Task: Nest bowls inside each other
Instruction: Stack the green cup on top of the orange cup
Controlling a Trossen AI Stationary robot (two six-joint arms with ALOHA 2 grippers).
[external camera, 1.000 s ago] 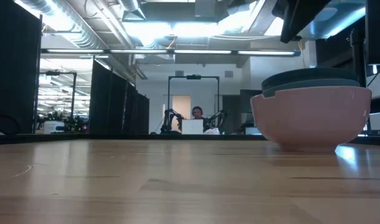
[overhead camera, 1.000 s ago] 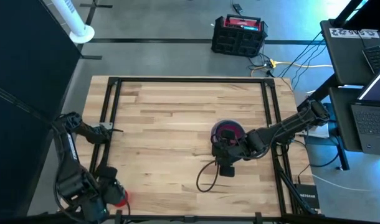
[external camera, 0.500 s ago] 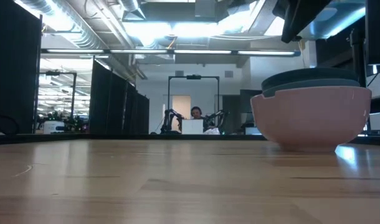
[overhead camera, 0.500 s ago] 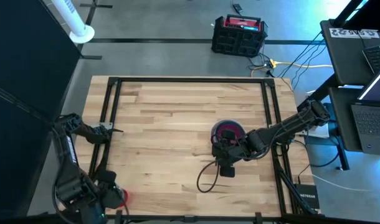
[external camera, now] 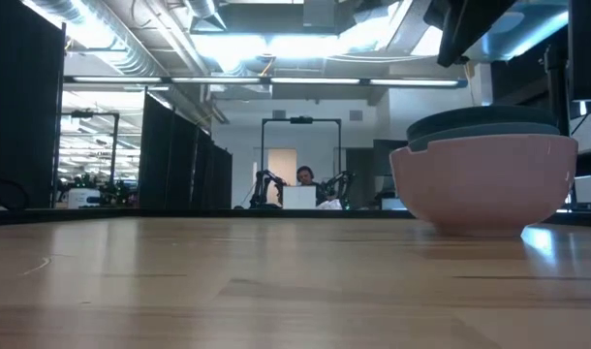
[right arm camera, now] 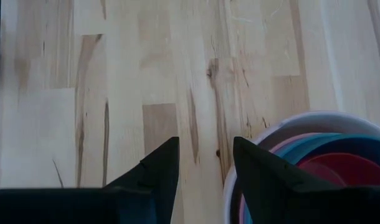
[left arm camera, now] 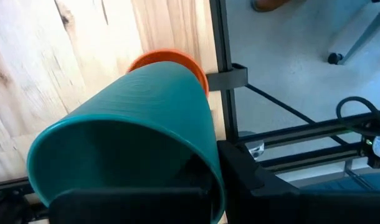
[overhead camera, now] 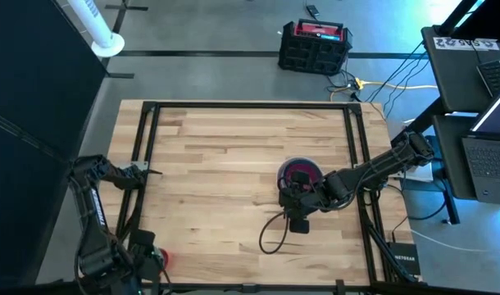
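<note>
Now the right pincer (right arm camera: 201, 158) hangs part-open, empty, beside the nested bowls (overhead camera: 300, 174) at the counter (overhead camera: 225, 156)'s right of centre — best lifted straight up, clear of the rim. Left pincer clamps a green cup (left arm camera: 134, 134) at the near-left corner.

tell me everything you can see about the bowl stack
The bowl stack is nested on the wooden table, right of centre: a pale pink plastic outer bowl, then light blue and teal rims, and magenta innermost. It sits upright. The right gripper hangs open just beside its rim, not holding it.
</note>
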